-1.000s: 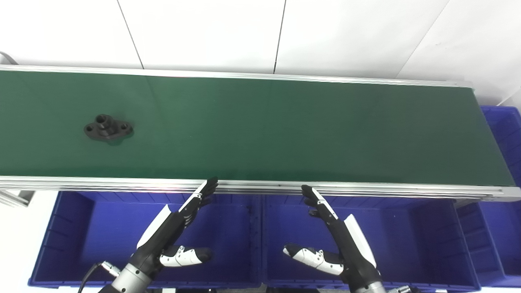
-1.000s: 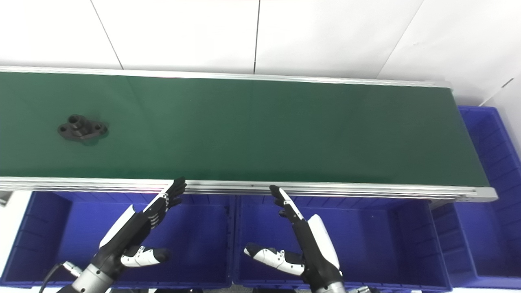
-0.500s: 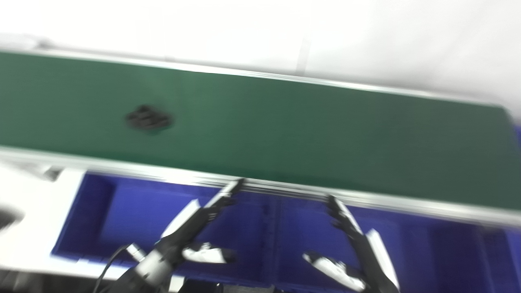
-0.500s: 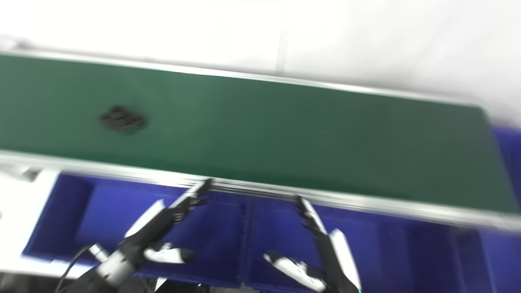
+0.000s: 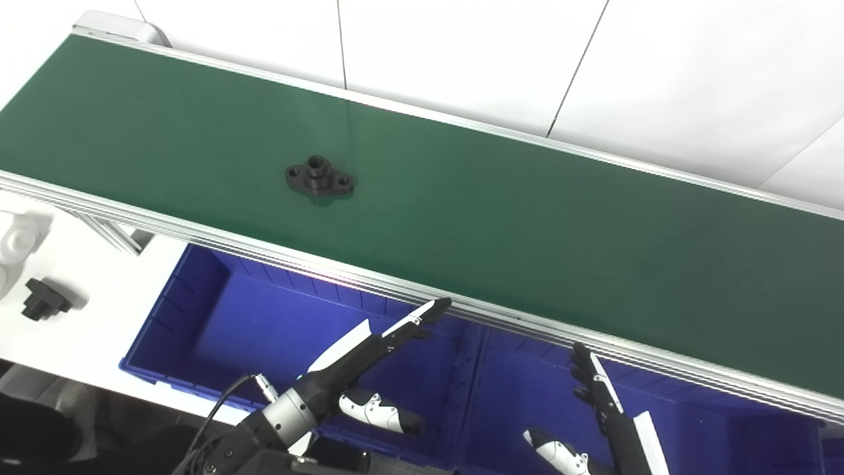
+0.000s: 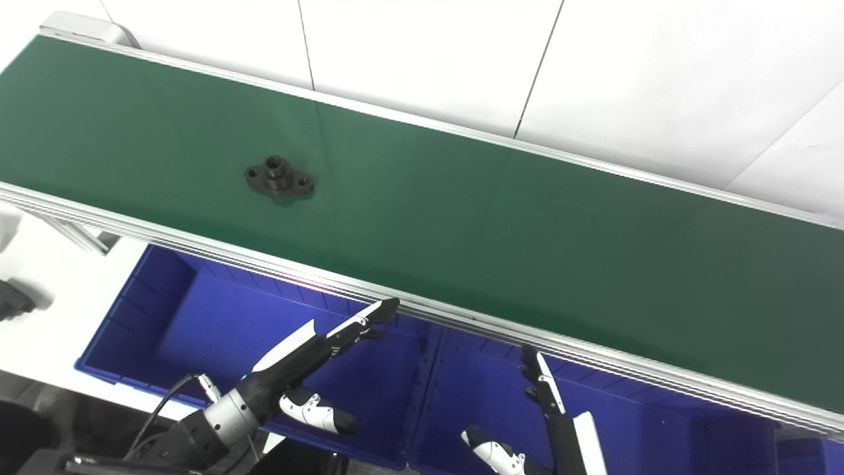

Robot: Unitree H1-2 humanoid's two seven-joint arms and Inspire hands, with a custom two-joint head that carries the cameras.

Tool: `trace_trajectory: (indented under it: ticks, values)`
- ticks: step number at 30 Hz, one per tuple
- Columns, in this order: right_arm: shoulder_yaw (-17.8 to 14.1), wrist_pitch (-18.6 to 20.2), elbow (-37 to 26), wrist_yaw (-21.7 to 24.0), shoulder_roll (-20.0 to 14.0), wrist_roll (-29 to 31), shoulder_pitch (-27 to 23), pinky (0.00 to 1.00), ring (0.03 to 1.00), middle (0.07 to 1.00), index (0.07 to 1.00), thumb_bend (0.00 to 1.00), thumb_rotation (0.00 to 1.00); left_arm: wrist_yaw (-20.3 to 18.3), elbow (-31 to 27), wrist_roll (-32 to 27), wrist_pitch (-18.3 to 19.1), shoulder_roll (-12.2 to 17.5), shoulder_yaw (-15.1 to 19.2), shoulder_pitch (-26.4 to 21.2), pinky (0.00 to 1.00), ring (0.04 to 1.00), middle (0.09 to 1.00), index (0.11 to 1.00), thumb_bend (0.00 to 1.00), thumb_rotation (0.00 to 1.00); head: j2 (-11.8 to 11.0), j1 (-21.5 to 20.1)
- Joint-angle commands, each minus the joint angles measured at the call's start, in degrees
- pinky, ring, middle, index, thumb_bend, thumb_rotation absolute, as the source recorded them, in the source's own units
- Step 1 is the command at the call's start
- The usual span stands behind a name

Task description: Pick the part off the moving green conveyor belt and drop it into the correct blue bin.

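Observation:
A black flanged part [image 5: 320,179] with a raised centre hub and two holes lies flat on the green conveyor belt [image 5: 527,218], left of the middle. My left hand [image 5: 356,359] is open, fingers stretched toward the belt's near rail, over the left blue bin [image 5: 198,310]. My right hand [image 5: 603,415] is open too, fingers pointing up, over the middle blue bin [image 5: 521,389]. Both hands are well short of the part and hold nothing.
An aluminium rail [image 5: 264,247] runs along the belt's near edge above the bins. A small black part [image 5: 43,300] and a white piece [image 5: 16,241] lie on the white surface at the far left. White wall panels stand behind the belt.
The camera has swung left and tilted, so the whole picture shifted. The part sits further right along the belt. Both hands stay open over the bins.

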Motion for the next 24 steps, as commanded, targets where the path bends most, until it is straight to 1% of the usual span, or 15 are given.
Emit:
trace_trajectory:
  ticks: [1,3,5,7,12,14,16,18,21,24]
  values:
    - [0.1,-4.0,-0.1,-1.1,-0.1,-0.4,0.2,0.86,0.918,0.934,0.958,0.69,0.59,0.9,-0.6,0.1,-1.7,-0.3,-0.1,-0.2,0.89,0.968,1.000,1.000,0.81,0.72,-0.8,-0.2]
    - [0.2,-3.9,0.1,-1.2,-0.1,-0.8,0.1,0.86,0.916,0.928,0.956,0.70,0.59,0.7,0.0,-0.4,-2.0,-0.2,-0.2,-0.4,0.89,0.976,1.000,1.000,0.81,0.71,-1.0,-0.2]
    - [0.3,-4.1,0.5,-1.6,-0.1,-1.3,0.0,0.86,0.911,0.922,0.951,0.70,0.58,0.8,0.4,-0.2,-2.3,-0.1,-0.2,-0.6,0.90,0.980,1.000,1.000,0.81,0.71,-1.6,-0.4]
    - [0.3,-5.0,1.3,-1.9,-0.1,-0.7,-0.2,0.85,0.908,0.920,0.949,0.70,0.55,1.0,0.7,0.1,-2.5,-0.1,-0.1,-0.7,0.89,0.971,1.000,1.000,0.81,0.71,-1.9,-0.5]
    - [0.4,-5.3,2.2,-2.1,0.1,-0.7,-0.5,0.83,0.900,0.917,0.943,0.70,0.54,1.3,2.0,0.3,-4.2,-0.2,-0.1,-1.0,0.89,0.970,1.000,1.000,0.81,0.70,-3.2,-1.0]
    - [0.4,-5.6,2.4,-2.2,0.2,-0.6,-0.6,0.83,0.900,0.919,0.942,0.70,0.52,1.3,2.3,0.3,-4.2,-0.2,0.0,-1.0,0.86,0.959,1.000,1.000,0.81,0.70,-3.6,-1.3]
    - [0.5,-5.6,2.5,-2.3,0.3,-0.5,-0.6,0.83,0.899,0.918,0.940,0.70,0.50,1.2,2.7,-0.2,-4.3,-0.1,-0.1,-1.2,0.85,0.954,1.000,1.000,0.81,0.70,-3.8,-1.9]
    - [0.6,-5.7,2.6,-2.3,0.4,-0.6,-0.7,0.83,0.896,0.916,0.937,0.70,0.50,1.0,3.1,-0.9,-4.4,0.1,-0.2,-1.4,0.87,0.963,1.000,1.000,0.81,0.69,-3.8,-2.3]
    - [0.6,-6.1,2.8,-2.6,0.3,-1.1,-0.7,0.83,0.896,0.914,0.934,0.70,0.50,1.3,3.3,-0.6,-4.7,0.1,-0.2,-1.5,0.84,0.950,1.000,1.000,0.81,0.68,-3.9,-2.7]
    - [0.6,-6.2,2.9,-2.8,0.4,-1.5,-0.7,0.81,0.889,0.911,0.932,0.70,0.50,1.6,3.1,0.3,-4.7,0.1,0.0,-1.3,0.88,0.969,1.000,1.000,0.82,0.71,-4.1,-2.8]
